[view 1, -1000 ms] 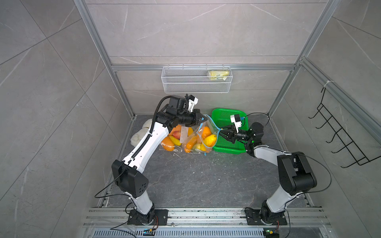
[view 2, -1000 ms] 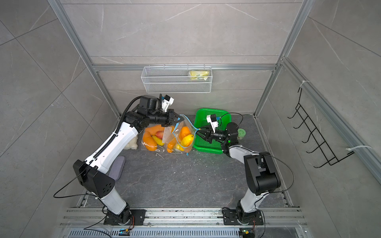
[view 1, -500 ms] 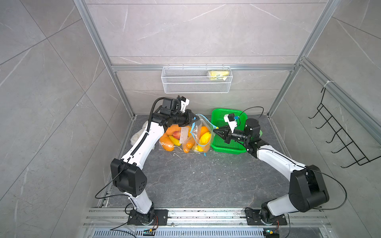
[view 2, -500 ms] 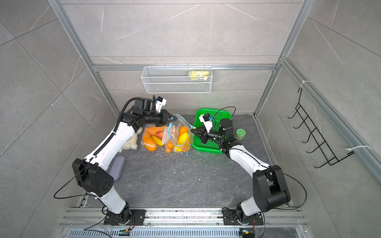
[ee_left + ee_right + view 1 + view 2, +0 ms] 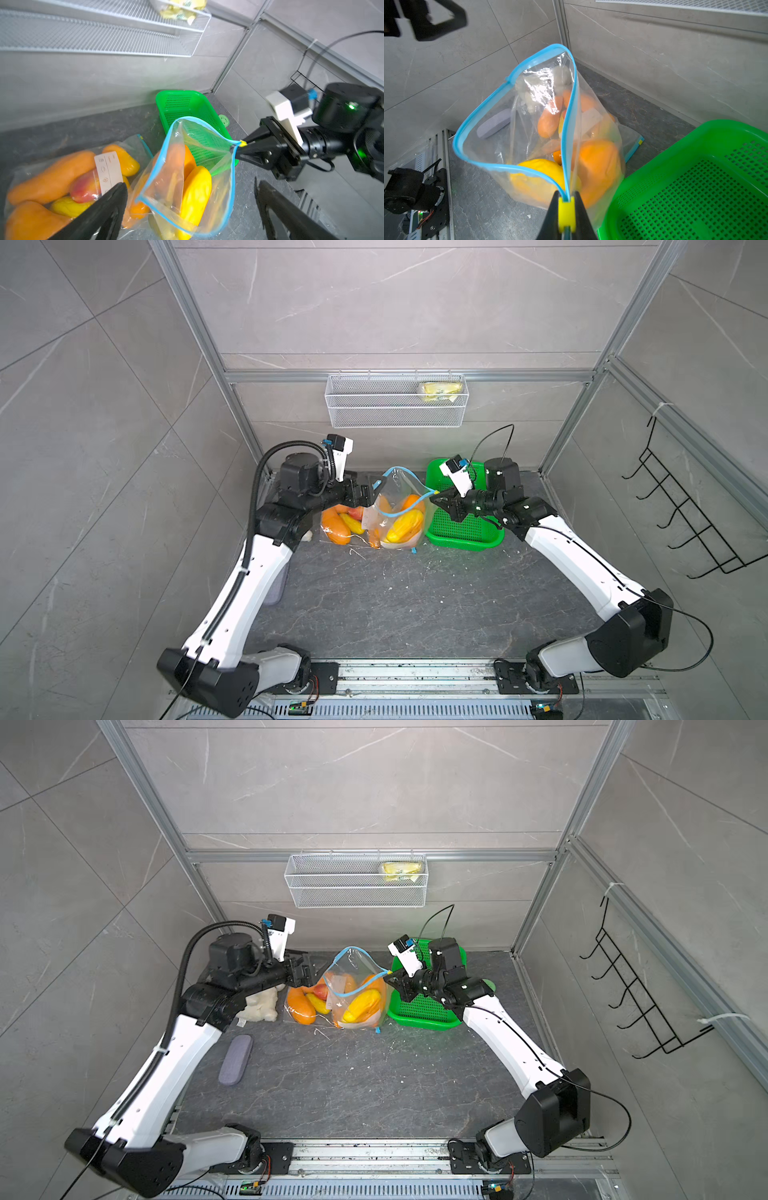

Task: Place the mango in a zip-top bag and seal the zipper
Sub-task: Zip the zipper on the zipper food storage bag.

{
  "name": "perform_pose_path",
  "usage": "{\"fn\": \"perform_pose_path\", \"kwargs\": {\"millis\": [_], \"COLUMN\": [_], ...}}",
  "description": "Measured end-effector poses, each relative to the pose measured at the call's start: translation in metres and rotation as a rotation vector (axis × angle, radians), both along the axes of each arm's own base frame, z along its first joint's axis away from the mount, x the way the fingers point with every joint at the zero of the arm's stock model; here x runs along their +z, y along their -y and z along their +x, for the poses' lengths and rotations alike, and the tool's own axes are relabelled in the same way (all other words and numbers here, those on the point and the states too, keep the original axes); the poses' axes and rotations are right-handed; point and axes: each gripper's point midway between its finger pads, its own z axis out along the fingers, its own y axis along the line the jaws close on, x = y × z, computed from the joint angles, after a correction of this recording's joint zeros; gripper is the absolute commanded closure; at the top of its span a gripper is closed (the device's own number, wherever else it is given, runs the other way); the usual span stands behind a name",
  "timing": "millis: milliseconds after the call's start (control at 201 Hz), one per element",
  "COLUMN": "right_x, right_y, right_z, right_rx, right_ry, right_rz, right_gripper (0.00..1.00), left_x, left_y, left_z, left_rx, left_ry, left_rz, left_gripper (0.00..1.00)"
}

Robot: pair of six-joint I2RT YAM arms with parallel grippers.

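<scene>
In both top views the left claw (image 5: 365, 494) (image 5: 306, 970) stands wide, just beside the bag (image 5: 395, 499) (image 5: 353, 973) and gripping nothing. The right claw (image 5: 433, 501) (image 5: 387, 980) is pinched onto the bag's opposite corner and holds the mouth up and open. The yellow mango (image 5: 402, 526) (image 5: 361, 1006) sits inside the bag, below and between the two claws, and the green basket (image 5: 465, 537) lies beneath the right claw. In the left wrist view the left claw's fingers (image 5: 108, 207) spread to either side of the bag's mouth, with the mango (image 5: 195, 191) in the bag between them. Beyond it the right claw (image 5: 241, 146) nips the yellow slider (image 5: 242, 143). In the right wrist view the right claw (image 5: 566, 195) is closed on the slider (image 5: 566, 212) at the zipper's end. The zipper gapes ahead of it, with the mango (image 5: 537, 176) in the bag just past its tips and the basket (image 5: 695, 187) beside it.
</scene>
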Motion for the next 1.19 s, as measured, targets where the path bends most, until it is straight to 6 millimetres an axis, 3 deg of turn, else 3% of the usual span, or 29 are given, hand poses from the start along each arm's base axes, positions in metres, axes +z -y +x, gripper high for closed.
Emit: {"fn": "perform_pose_path", "kwargs": {"millis": [139, 324, 488, 622, 841, 951, 1195], "right_x": [0.014, 0.015, 0.012, 0.009, -0.021, -0.024, -0.019], "right_y": [-0.002, -0.006, 0.001, -0.001, -0.010, -0.014, -0.016], "right_z": [-0.010, -0.026, -0.037, -0.043, -0.054, -0.057, -0.056], "right_rx": [-0.013, 0.011, 0.007, 0.037, 0.117, 0.152, 0.182], "right_ry": [-0.036, -0.083, -0.115, -0.135, -0.185, -0.181, -0.144], "right_rz": [-0.017, -0.034, -0.058, -0.055, -0.038, -0.026, -0.011], "right_gripper": [1.00, 1.00, 1.00, 1.00, 1.00, 1.00, 0.99], "left_x": [0.010, -0.015, -0.024, -0.040, -0.095, -0.107, -0.102], "left_y": [-0.004, 0.008, 0.037, 0.074, 0.109, 0.117, 0.129], "left_z": [-0.016, -0.018, -0.037, -0.052, -0.032, -0.020, -0.017], "left_rx": [-0.025, -0.108, -0.256, -0.403, -0.513, -0.546, -0.624], "left_ry": [0.110, 0.138, 0.233, 0.320, 0.293, 0.280, 0.313], "left_rz": [0.034, 0.142, 0.238, 0.328, 0.458, 0.494, 0.511], "left_gripper": [0.02, 0.00, 0.00, 0.00, 0.01, 0.12, 0.62]}}
